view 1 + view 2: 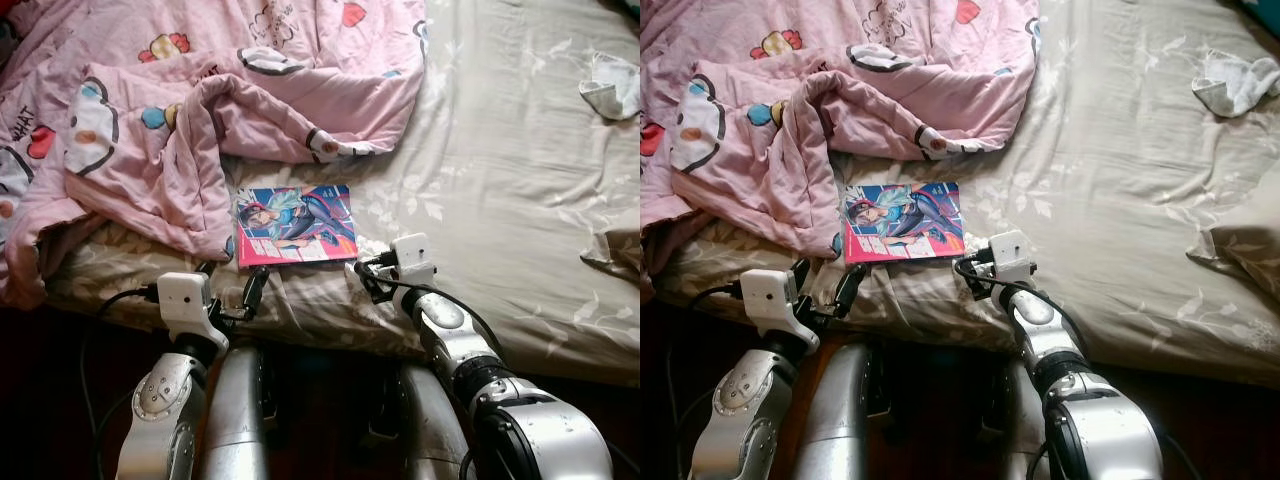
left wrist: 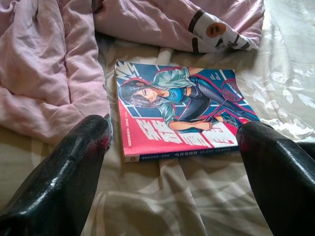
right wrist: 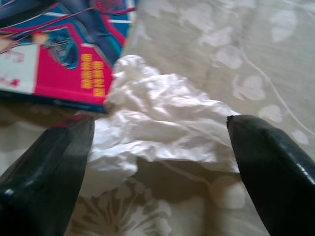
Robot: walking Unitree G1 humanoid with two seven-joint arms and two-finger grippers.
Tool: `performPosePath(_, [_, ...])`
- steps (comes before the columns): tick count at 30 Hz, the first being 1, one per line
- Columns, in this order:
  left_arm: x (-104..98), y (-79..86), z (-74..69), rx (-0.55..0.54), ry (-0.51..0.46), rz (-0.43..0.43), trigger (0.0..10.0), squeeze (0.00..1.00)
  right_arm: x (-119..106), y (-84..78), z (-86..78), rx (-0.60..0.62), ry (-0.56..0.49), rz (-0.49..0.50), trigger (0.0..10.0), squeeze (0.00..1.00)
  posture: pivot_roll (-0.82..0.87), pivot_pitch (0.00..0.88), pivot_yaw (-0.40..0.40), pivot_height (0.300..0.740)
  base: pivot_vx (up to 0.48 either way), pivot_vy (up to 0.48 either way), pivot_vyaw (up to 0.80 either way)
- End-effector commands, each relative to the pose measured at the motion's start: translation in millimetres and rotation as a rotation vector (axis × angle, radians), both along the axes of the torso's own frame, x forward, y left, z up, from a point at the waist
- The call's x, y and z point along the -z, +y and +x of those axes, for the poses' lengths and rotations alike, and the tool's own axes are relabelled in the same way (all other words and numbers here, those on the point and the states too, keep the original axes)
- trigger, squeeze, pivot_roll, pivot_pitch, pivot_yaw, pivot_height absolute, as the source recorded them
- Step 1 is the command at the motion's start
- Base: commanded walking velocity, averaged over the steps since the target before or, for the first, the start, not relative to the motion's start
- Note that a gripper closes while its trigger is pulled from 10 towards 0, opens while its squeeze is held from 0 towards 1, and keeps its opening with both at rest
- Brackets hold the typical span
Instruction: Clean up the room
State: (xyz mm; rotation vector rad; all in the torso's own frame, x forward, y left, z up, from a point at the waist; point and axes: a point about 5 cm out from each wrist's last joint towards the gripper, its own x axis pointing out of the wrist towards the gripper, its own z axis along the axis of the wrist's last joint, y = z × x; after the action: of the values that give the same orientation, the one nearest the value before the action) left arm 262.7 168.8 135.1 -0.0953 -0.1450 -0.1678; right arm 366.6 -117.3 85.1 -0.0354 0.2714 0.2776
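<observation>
A comic book (image 1: 295, 225) with a pink and blue cover lies flat on the beige bedsheet (image 1: 500, 180), close to the bed's near edge. My left gripper (image 1: 232, 287) hovers at that edge, just short of the book's near left corner. It is open, and the book (image 2: 177, 110) lies ahead between its fingers (image 2: 74, 167). My right gripper (image 1: 365, 278) is by the book's near right corner, also open. In the right wrist view a crumpled white wad (image 3: 157, 118) lies on the sheet between its fingers (image 3: 44, 167), beside the book's corner (image 3: 64, 64).
A rumpled pink quilt (image 1: 170, 110) with cartoon prints covers the bed's left and far side, touching the book's left edge. A white cloth (image 1: 612, 85) lies at the far right. A beige pillow corner (image 1: 615, 250) lies at the right edge. Dark floor lies below the bed.
</observation>
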Motion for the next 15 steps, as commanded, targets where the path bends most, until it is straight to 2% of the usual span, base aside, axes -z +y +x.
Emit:
performPosePath(1, [7.7,0.2,-7.6,-0.005,0.048,-0.005,10.0,0.0,14.0,0.3,-7.0,0.028,0.076,0.035,10.0,0.0,0.25,0.569,-0.052,0.62,0.0,0.0,0.0])
performPosePath(4, [7.3,-1.2,-11.3,0.0,0.06,0.0,10.0,0.0,15.1,1.8,-7.0,0.061,0.108,0.096,10.0,0.0,0.25,0.58,-0.051,0.62,0.0,0.0,0.0])
performPosePath(6, [7.4,-1.5,-12.3,0.001,0.064,0.001,10.0,0.0,16.1,2.0,-7.5,0.061,0.114,0.09,10.0,0.0,0.25,0.581,-0.05,0.62,0.0,0.0,0.0])
performPosePath(7, [6.6,-1.5,-12.8,0.001,0.065,0.001,10.0,0.0,17.1,2.8,-8.1,0.054,0.119,0.089,3.8,0.0,0.25,0.582,-0.049,0.62,0.0,0.0,0.0])
performPosePath(8, [5.5,-1.8,-13.3,0.001,0.067,0.001,10.0,0.0,17.7,2.7,-8.5,0.054,0.122,0.086,2.8,0.0,0.25,0.585,-0.05,0.62,0.0,0.0,0.0])
performPosePath(9, [4.7,-2.2,-14.0,0.001,0.068,0.001,10.0,0.0,18.1,2.3,-8.7,0.055,0.124,0.086,0.0,0.0,0.26,0.587,-0.051,0.62,0.0,0.0,0.0])
performPosePath(15, [4.2,0.1,-16.5,-0.005,0.079,0.009,10.0,0.0,20.6,1.2,-9.9,0.068,0.141,0.092,0.0,0.0,0.25,0.591,-0.056,0.62,0.0,0.0,0.0])
